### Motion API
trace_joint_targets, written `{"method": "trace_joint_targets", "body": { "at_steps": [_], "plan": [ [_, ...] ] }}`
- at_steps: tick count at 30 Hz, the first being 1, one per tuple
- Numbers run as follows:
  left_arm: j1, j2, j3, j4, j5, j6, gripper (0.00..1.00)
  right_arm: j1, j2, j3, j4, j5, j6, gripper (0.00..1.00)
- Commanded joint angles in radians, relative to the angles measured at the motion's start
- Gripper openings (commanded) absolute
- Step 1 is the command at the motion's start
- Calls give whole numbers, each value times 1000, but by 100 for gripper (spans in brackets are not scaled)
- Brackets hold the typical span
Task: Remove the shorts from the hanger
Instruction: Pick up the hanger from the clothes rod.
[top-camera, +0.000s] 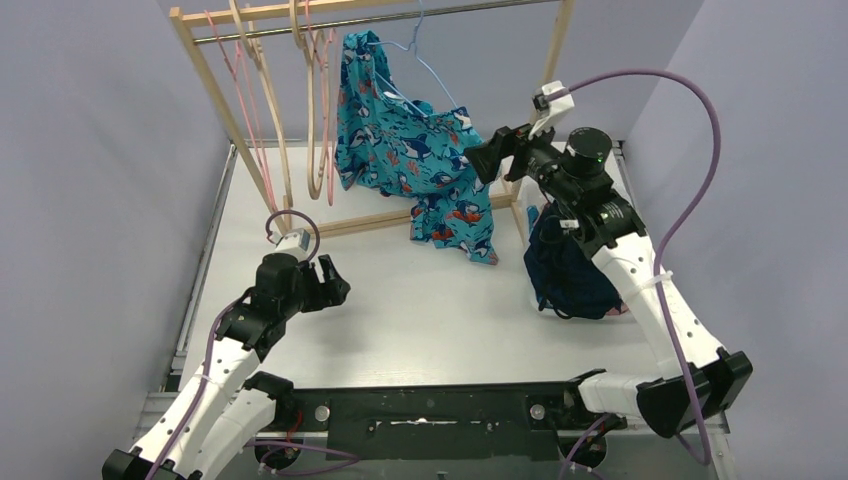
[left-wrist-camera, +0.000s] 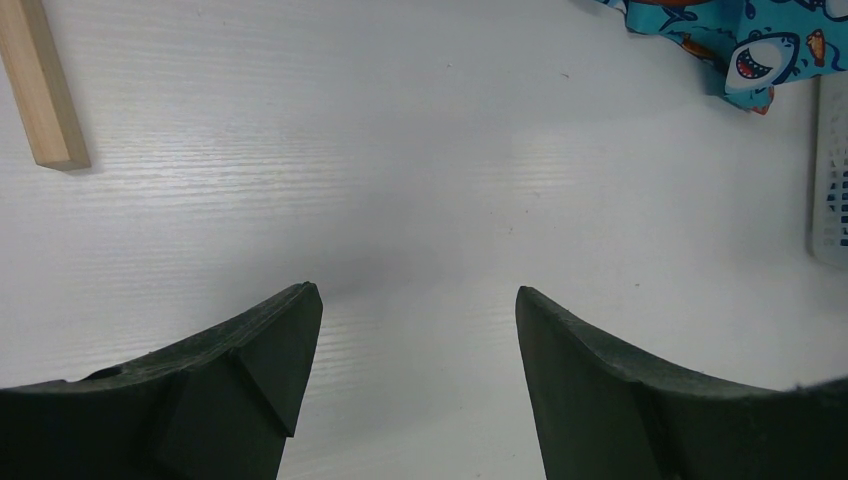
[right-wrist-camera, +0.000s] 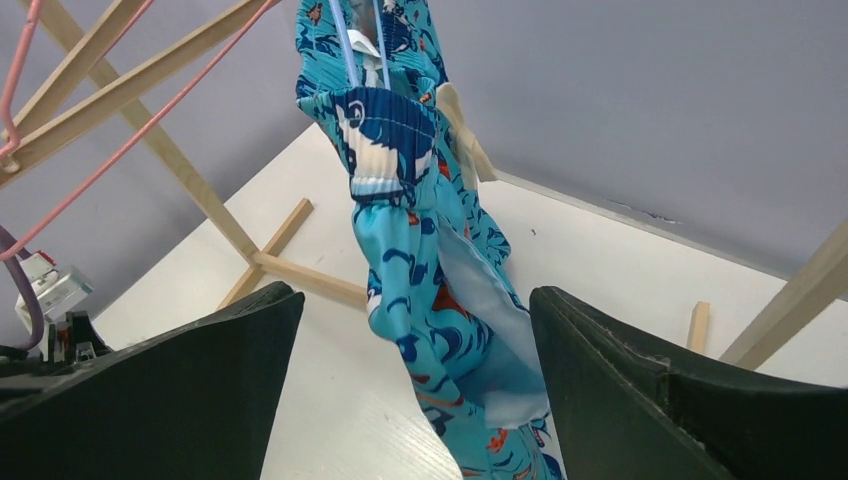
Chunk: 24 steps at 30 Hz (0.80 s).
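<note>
Teal shark-print shorts hang between the spread jaws of the right gripper; left gripper gapes, well apart.

The hanging shorts are teal with a shark print, their hanger light blue; the shorts at right are dark navy.

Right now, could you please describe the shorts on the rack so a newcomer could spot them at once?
Look to the wooden clothes rack at the table's far end. From its rail, a light-blue wire hanger carries teal shorts printed with sharks. They are the only garment on the rail; the hangers to their left hang bare.
</note>
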<state>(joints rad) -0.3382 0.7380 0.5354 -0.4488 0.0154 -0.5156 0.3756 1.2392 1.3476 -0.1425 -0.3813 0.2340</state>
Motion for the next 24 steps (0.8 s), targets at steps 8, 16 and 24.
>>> {"method": "trace_joint_targets", "body": {
  "at_steps": [8, 16, 24],
  "plan": [
    [8, 0, 29, 62, 17, 14, 71, 77, 238, 275, -119, -102, -101, 86],
    [10, -5, 25, 67, 14, 15, 71, 116, 378, 389, -157, 71, -286, 97],
    [10, -3, 26, 64, 6, 13, 71, 126, 344, 319, 35, 82, -269, 67]
  ]
}}
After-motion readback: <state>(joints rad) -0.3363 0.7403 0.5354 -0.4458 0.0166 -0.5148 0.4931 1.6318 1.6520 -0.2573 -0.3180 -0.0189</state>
